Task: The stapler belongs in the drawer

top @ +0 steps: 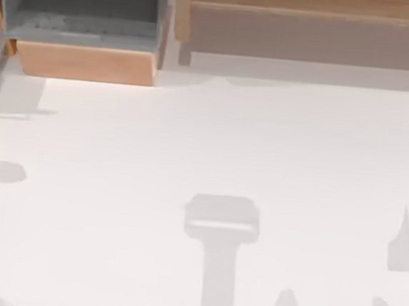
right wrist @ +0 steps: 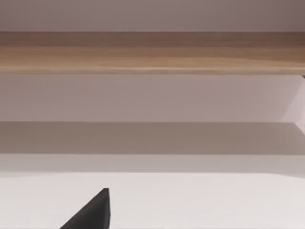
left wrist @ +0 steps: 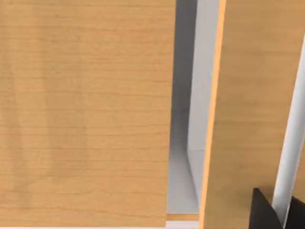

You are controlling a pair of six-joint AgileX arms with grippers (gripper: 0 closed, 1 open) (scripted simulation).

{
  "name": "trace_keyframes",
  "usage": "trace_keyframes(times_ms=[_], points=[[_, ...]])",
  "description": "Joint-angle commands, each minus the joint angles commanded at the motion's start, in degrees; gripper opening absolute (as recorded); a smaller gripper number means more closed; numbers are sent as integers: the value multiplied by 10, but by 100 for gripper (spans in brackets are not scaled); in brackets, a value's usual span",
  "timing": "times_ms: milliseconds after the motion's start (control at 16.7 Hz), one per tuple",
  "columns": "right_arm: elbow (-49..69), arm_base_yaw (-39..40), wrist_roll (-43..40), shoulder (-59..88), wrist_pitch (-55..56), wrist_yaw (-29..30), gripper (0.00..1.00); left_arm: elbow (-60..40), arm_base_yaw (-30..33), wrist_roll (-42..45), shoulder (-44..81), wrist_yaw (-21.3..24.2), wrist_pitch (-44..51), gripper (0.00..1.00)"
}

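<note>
The drawer (top: 87, 62) is sitting pulled open at the white table's (top: 213, 139) far left, beside the wooden shelf (top: 318, 2), and I cannot tell either pincer's state.

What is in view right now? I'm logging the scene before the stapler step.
drawer: one, light tan front with grey inside, pulled open at the table's far left in the top view
shelf: one, brown wood, wide, along the far edge to the right of the drawer
table: one, white, under everything
arm shadows: several, grey, on the near half of the table
left arm: one, dark tip of its jaws, close up against the drawer's tan wood
right arm: one, dark tip of its jaws, over the table and facing the shelf
</note>
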State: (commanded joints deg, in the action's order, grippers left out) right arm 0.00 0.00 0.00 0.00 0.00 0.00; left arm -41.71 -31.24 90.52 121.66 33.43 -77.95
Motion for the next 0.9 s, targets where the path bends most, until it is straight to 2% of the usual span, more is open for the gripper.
trace_keyframes(times_ms=[180, 540, 900], points=[[0, 0, 0, 0, 0, 0, 100, -22, 11, -1, 9, -5, 11, 0], [0, 0, 0, 0, 0, 0, 100, -132, 47, -3, 58, -46, 71, 0], [0, 0, 0, 0, 0, 0, 100, -141, 50, -3, 62, -49, 78, 0]])
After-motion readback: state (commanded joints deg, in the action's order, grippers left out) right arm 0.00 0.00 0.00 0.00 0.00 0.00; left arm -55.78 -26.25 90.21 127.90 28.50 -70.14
